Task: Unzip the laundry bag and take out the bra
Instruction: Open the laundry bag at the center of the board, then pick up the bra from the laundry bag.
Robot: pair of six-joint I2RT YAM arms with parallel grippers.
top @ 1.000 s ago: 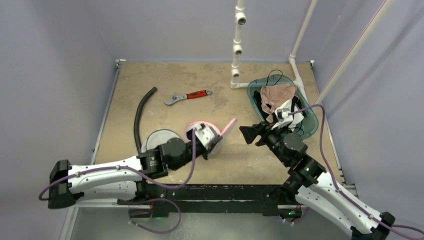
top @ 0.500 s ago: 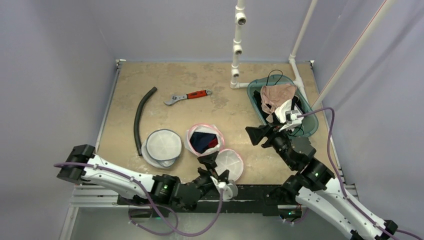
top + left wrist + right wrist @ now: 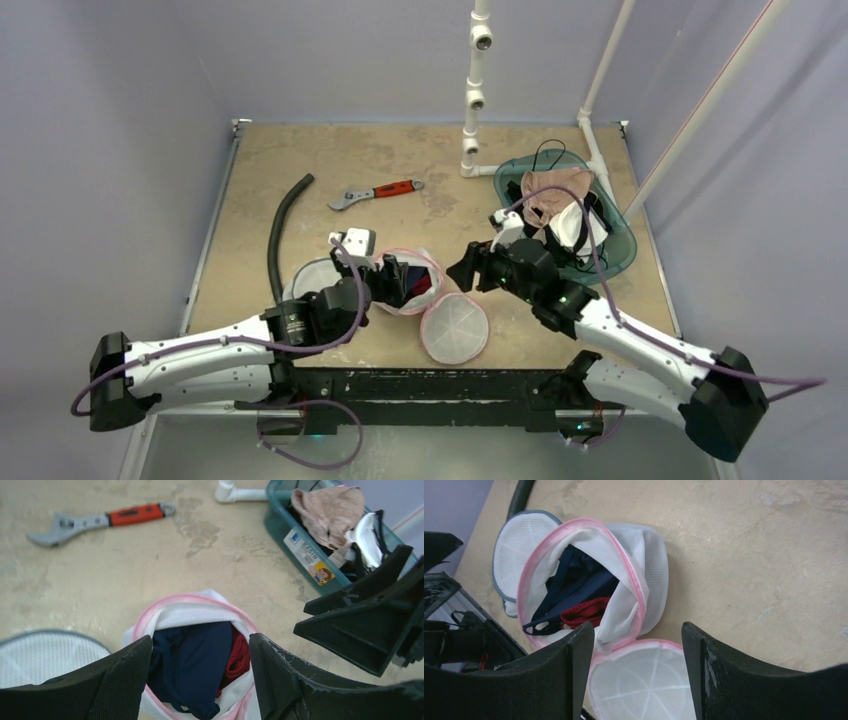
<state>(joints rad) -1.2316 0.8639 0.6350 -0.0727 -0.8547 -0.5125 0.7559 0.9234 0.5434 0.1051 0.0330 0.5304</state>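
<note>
Laundry bag (image 3: pixel 405 283), white mesh with pink trim, sits mid-tabletop (image 3: pixel 300 150), unzipped, mouth gaping. Its round lid flap (image 3: pixel 454 327) lies flat toward the near edge. Bra (image 3: pixel 192 655), navy with some red, is inside the bag, bunched in the opening. Left jaws are open and grip nothing; in the wrist view one finger stands on each side of the bag mouth. Right jaws are also open and empty, just beside the bag's right side. Grey-trimmed mesh bag (image 3: pixel 310 285) lies at the laundry bag's left, partly under the left arm. Red-handled adjustable wrench (image 3: pixel 375 192) and black hose (image 3: pixel 280 235) lie farther back left. Teal bin (image 3: pixel 277 520) of clothes sits back right.
</note>
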